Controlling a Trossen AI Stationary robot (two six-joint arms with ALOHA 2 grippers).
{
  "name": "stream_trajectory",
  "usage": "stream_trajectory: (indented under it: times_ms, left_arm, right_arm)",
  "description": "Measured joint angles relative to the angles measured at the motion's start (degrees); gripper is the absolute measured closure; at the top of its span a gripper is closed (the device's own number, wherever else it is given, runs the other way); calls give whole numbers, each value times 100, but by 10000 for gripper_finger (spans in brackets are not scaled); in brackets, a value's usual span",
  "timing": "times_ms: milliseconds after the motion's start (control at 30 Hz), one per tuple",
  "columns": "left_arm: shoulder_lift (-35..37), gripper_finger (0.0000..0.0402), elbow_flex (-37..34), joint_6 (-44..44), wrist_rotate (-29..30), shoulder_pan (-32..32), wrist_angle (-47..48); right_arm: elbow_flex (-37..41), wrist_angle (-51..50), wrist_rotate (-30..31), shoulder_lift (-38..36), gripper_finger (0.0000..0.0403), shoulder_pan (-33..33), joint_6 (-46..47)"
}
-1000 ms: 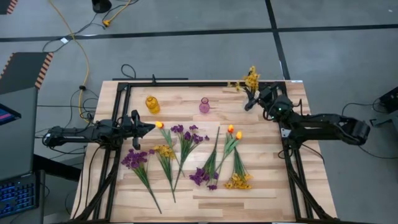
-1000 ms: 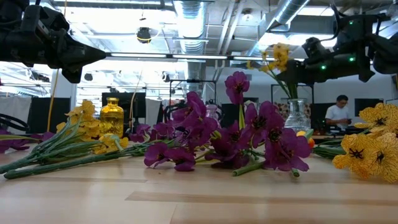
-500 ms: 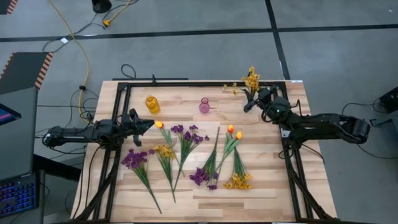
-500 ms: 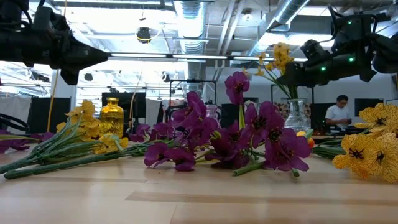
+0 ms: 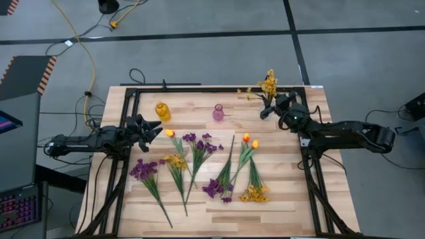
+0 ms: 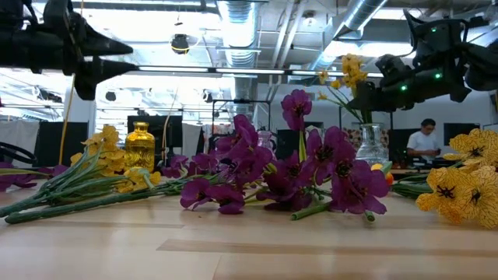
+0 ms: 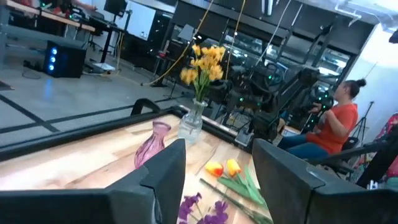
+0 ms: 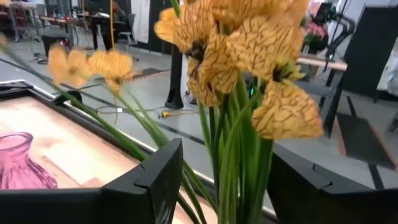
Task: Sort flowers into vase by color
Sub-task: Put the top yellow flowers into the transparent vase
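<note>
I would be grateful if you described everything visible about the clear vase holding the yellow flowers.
The clear vase looks like glass, narrow at the neck and wider below. It stands upright near the table's far right corner, holding a yellow flower sprig on thin green stems. The right end effector is at those stems, fingers open either side of them.

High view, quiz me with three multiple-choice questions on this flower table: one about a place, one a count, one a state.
1. Where does the pink vase stand?
A. between the yellow vase and the clear vase
B. at the near edge
C. on the floor
2. How many vases are on the table?
A. two
B. three
C. five
3. The left gripper is:
A. open and empty
B. shut on a purple flower
C. shut on a cable
Answers: A, it sits mid-row; B, yellow, pink and clear; A, its fingers stand apart with nothing between.
</note>
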State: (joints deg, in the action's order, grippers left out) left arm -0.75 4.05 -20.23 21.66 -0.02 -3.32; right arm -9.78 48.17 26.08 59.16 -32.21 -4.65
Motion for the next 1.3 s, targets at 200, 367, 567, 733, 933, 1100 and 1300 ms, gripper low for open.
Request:
stream_trajectory:
  times_ms: [200,367,567,733,933,1100,1300]
  left_arm:
    - [0,225,261,108,1,0,-6]
    - [0,225,341,213,1,1,6]
    - [2,225,348,216,1,-1,3]
    - [2,225,348,218,1,0,3]
    - [0,225,348,212,-1,-1,3]
    - [0,225,348,210,-1,1,1]
    - [0,225,348,207,-1,1,1]
  right_arm:
    - [-438,-1034,1,0,168,0,165]
    - [-978,-2450,-1,0,168,0,318]
    - [-1694,-4139,-42,0,168,0,334]
    - [-2129,-4898,-45,0,168,0,525]
    - [-2479,-5500,-47,0,168,-2,767]
    - [-2782,-6311,-49,0,168,-2,1203]
    - [-3261,-7512,-51,0,168,-2,1705]
